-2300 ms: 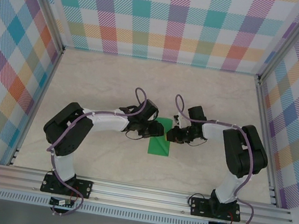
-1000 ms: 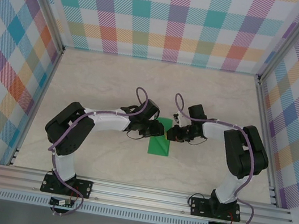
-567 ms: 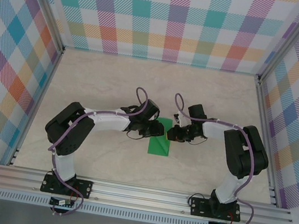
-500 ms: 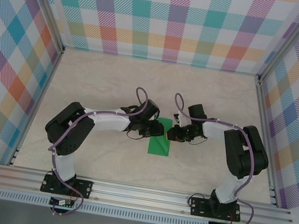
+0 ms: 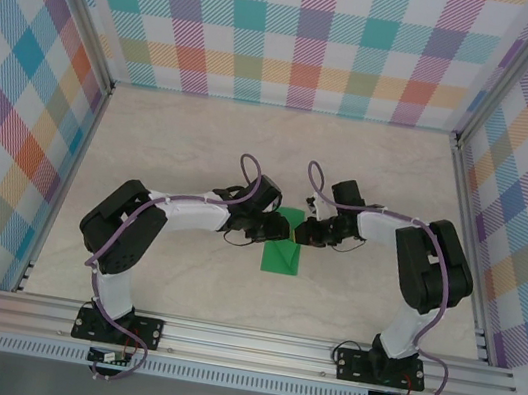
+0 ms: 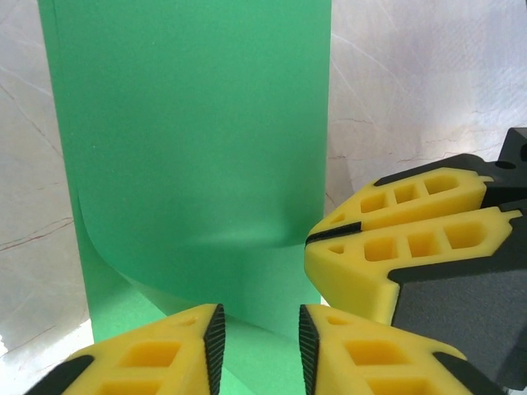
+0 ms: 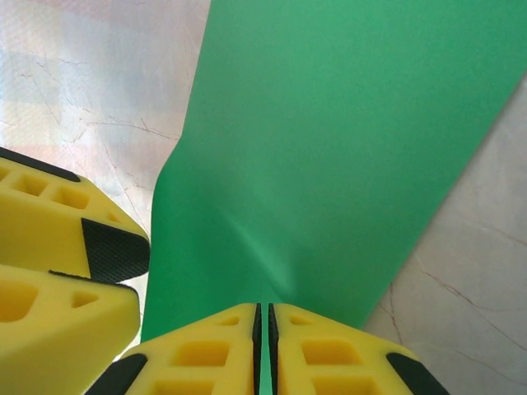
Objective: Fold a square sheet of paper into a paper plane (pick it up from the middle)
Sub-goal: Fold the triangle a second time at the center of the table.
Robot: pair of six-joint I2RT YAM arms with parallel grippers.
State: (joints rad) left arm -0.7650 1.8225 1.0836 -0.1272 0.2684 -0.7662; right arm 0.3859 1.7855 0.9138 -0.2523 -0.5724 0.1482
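Now | square sheet of paper (image 5: 283,253) seen folded on table (image 5: 201,147), upper part masked by grippers | right gripper (image 7: 263,329) nearly closed over the sheet | left gripper (image 6: 260,346) spread over it, contact unclear

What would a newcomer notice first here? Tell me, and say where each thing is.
The bright green square sheet of paper lies in the middle of the pale table, the only strong colour on it. Both arms meet over it: the right gripper is nearly closed over the sheet, and the left gripper hangs opposite with its jaws apart. Loud plaid walls ring the scene.
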